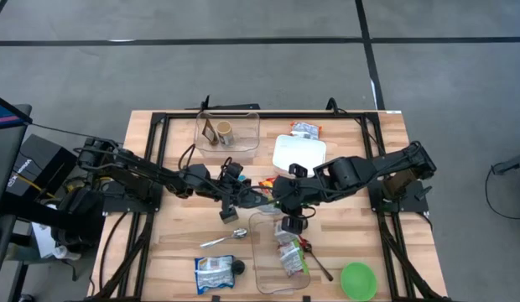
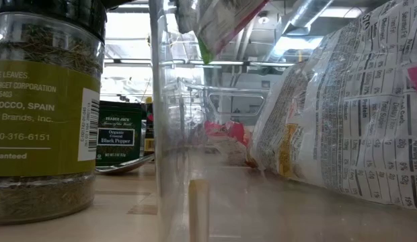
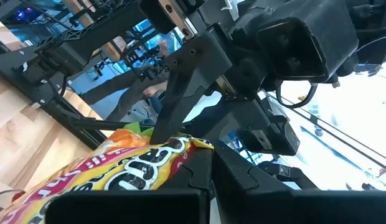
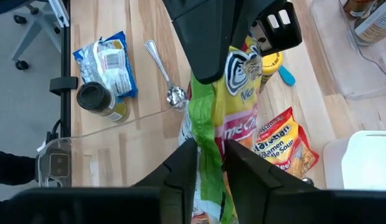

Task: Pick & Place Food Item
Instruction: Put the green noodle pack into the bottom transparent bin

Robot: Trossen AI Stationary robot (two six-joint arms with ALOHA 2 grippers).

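Now the right gripper pinches the green-and-yellow snack bag, which hangs long-way down between its fingers.

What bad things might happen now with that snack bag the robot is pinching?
1. The right gripper pinches only a thin edge of the green and yellow bag, so it might slip out.
2. The left gripper also has hold of the bag; if both pull, it might tear.
3. The clear bin below already holds packets, and a spoon and spice jar sit close by, so a dropped bag may miss or knock them.
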